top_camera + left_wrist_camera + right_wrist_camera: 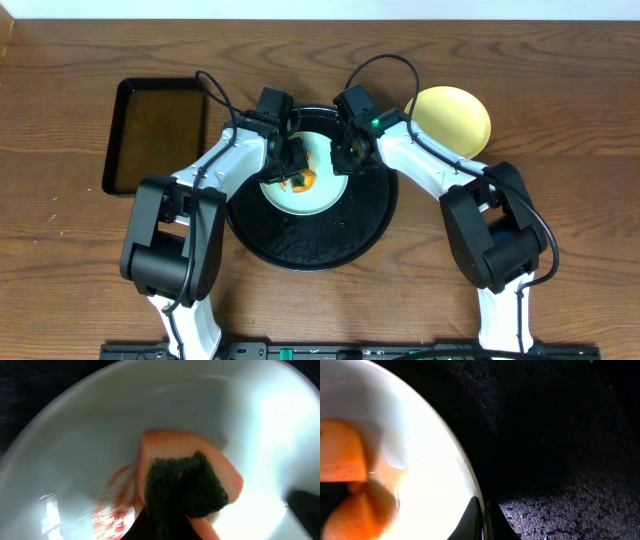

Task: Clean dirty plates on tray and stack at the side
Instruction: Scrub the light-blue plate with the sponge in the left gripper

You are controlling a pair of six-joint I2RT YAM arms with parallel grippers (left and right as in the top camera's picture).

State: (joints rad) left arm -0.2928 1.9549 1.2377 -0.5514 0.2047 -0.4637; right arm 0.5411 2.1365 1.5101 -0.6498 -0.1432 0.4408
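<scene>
On tray (300, 250): left gripper (292, 172) clamps sponge (190, 485) against plate (312, 202); right gripper (482, 517) pinches plate edge.

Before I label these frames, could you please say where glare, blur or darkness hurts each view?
Overhead: evenly lit, sharp, faint sheen on the tray. Left wrist: soft focus, sponge blurred, glare washing out the plate at right. Right wrist: plate blown out white, tray nearly black with wet glints.

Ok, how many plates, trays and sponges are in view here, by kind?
Plates: 2 (pale plate on the round tray, yellow plate off it)
Trays: 2 (round tray, rectangular tray)
Sponges: 1 (sponge)
Total: 5
</scene>
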